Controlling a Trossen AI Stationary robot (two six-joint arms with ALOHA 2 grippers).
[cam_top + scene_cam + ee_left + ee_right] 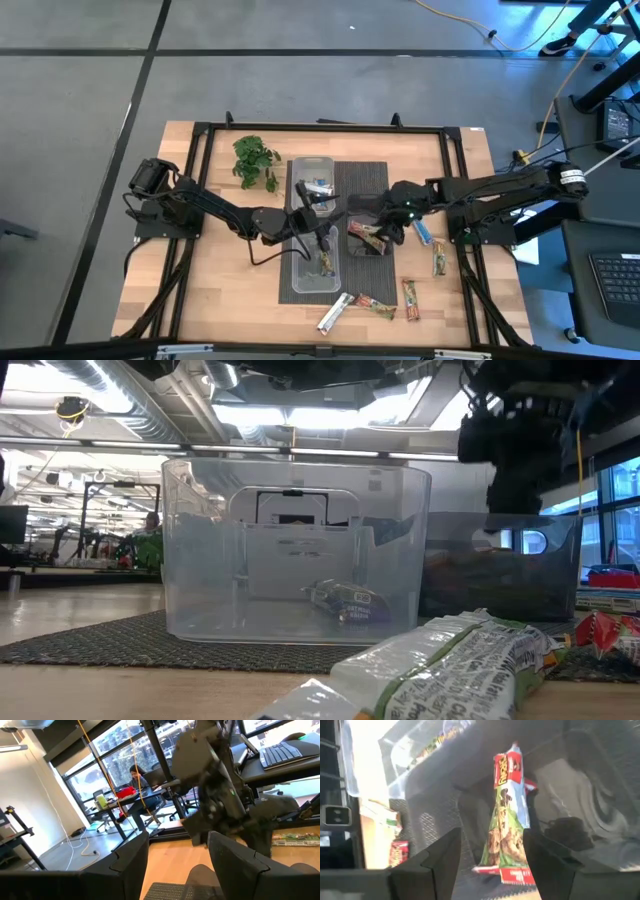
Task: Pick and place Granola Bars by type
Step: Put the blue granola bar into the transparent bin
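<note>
A silver-and-green foil-wrapped granola bar was seen lying nearest the low camera, on the bare wood at the table's front edge. Five wrapped bars in all were counted outside the tubs on the wooden table: that silver one, a red-and-green one touching it, a red one, a brown-green one and a blue one.

Three tubs were counted side by side on a dark woven mat: two clear rectangular plastic tubs and a smaller smoky-dark one. Two bars were made out in the nearer clear tub, one of them blue; the number in the dark tub could not be told. One leafy green sprig lay well apart, near the far edge.

The right gripper was held over the dark tub with its fingers spread. A shiny red-topped, green-bodied bar lay in the tub below them, so it was not pinched.

The left gripper was placed over the clear tubs, its fingers parted and nothing between them. Wide bare wood was left at the table's left side.
</note>
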